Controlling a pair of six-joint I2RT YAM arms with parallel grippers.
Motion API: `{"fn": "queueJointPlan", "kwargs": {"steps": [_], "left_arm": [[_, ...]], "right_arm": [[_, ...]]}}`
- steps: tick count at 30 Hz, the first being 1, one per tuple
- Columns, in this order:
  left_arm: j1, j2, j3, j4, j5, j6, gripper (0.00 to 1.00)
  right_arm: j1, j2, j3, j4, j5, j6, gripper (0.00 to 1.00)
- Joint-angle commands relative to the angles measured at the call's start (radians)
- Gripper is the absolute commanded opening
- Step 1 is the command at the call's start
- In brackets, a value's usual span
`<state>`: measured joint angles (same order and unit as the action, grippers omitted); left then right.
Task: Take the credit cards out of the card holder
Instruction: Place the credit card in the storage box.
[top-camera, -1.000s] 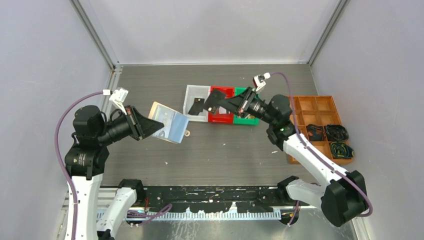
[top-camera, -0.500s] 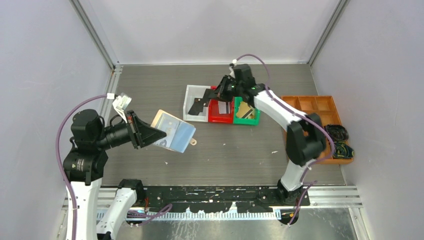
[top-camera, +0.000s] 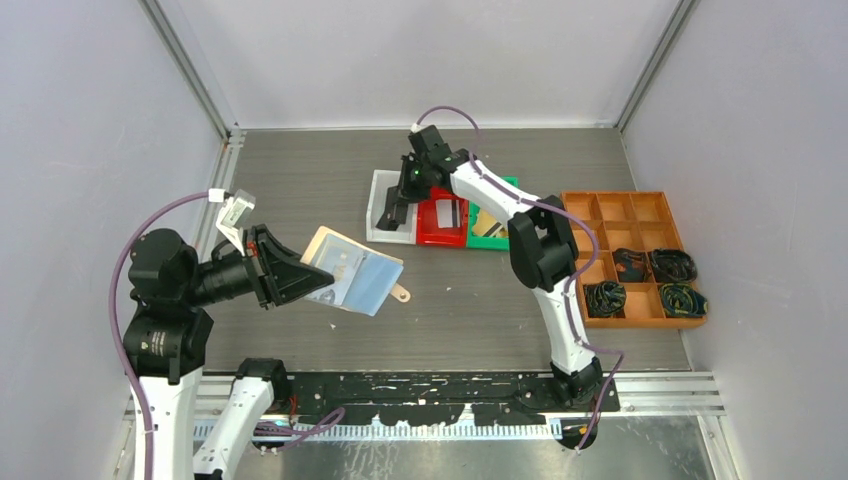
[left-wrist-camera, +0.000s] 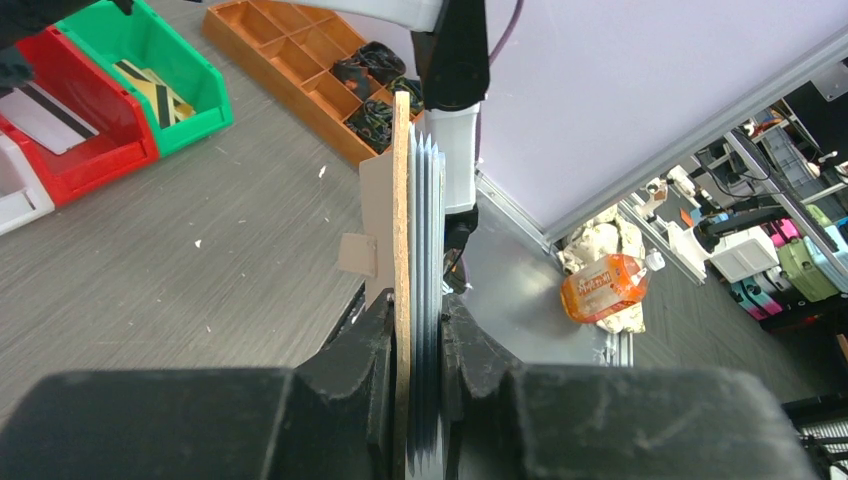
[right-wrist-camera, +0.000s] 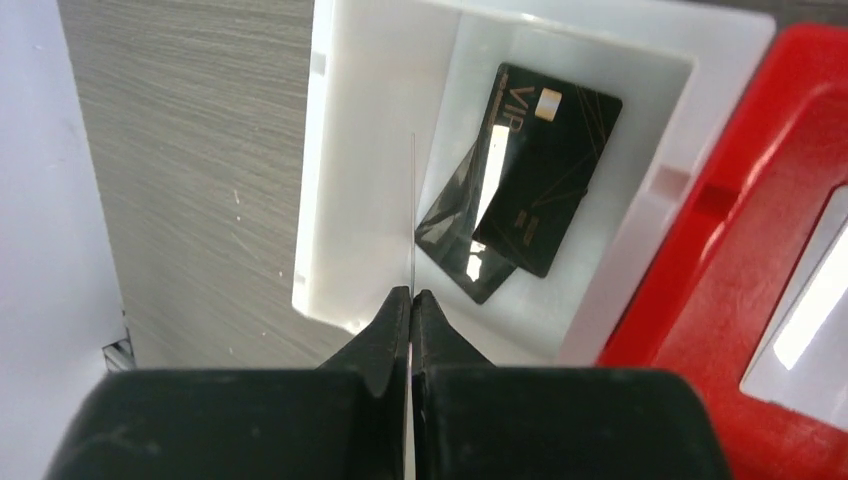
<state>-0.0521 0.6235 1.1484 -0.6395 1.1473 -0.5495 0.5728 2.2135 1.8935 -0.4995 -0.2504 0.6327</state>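
Observation:
My left gripper (top-camera: 312, 278) is shut on the beige card holder (top-camera: 357, 275) and holds it open above the table. In the left wrist view the card holder (left-wrist-camera: 404, 230) is edge-on between the jaws, with its clear sleeves (left-wrist-camera: 430, 230) beside the beige cover. My right gripper (top-camera: 393, 203) is shut on a black credit card (top-camera: 384, 218) over the white bin (top-camera: 398, 236). In the right wrist view that card (right-wrist-camera: 412, 220) is a thin edge-on line above the bin, where two black cards (right-wrist-camera: 545, 170) lie.
A red bin (top-camera: 432, 232) holds a white-grey card (top-camera: 447, 215). A green bin (top-camera: 505, 240) holds a gold card (top-camera: 490, 222). An orange compartment tray (top-camera: 600, 210) with dark coiled items stands at the right. Grey walls enclose the table.
My right gripper has lowered the black card toward the white bin. My left gripper has shifted the card holder slightly toward the near edge.

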Motion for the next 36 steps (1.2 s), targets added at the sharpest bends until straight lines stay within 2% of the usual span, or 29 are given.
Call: {"fn": "queueJointPlan", "kwargs": {"steps": [1, 14, 16, 18, 19, 23, 30, 33, 36], "left_arm": [[-0.001, -0.013, 0.015, 0.062, 0.032, -0.011, 0.0], [-0.002, -0.014, 0.014, 0.047, 0.028, 0.007, 0.0], [-0.002, -0.014, 0.016, 0.04, 0.026, 0.015, 0.0], [-0.002, -0.015, 0.016, 0.038, 0.025, 0.014, 0.0], [-0.001, -0.016, 0.016, 0.038, 0.024, 0.014, 0.0], [-0.001, -0.019, 0.02, 0.033, 0.019, 0.015, 0.0], [-0.001, -0.015, 0.035, 0.021, 0.015, 0.021, 0.0], [-0.003, -0.016, 0.04, 0.022, 0.012, 0.023, 0.0], [-0.001, -0.012, 0.043, 0.028, 0.012, 0.019, 0.0]], "right_arm": [[0.005, 0.043, 0.121, -0.047, 0.055, -0.05, 0.01], [0.016, 0.1, 0.186, -0.077, 0.126, -0.098, 0.03], [0.02, 0.088, 0.179, -0.077, 0.146, -0.107, 0.09], [0.024, 0.073, 0.176, -0.078, 0.162, -0.117, 0.2], [0.035, 0.063, 0.178, -0.083, 0.177, -0.136, 0.29], [0.063, 0.021, 0.2, -0.119, 0.246, -0.184, 0.46], [0.071, -0.206, 0.073, -0.049, 0.332, -0.16, 0.5], [0.073, -0.346, -0.01, -0.006, 0.25, -0.135, 0.54], [0.072, -0.527, -0.159, 0.09, 0.102, -0.1, 0.64]]}}
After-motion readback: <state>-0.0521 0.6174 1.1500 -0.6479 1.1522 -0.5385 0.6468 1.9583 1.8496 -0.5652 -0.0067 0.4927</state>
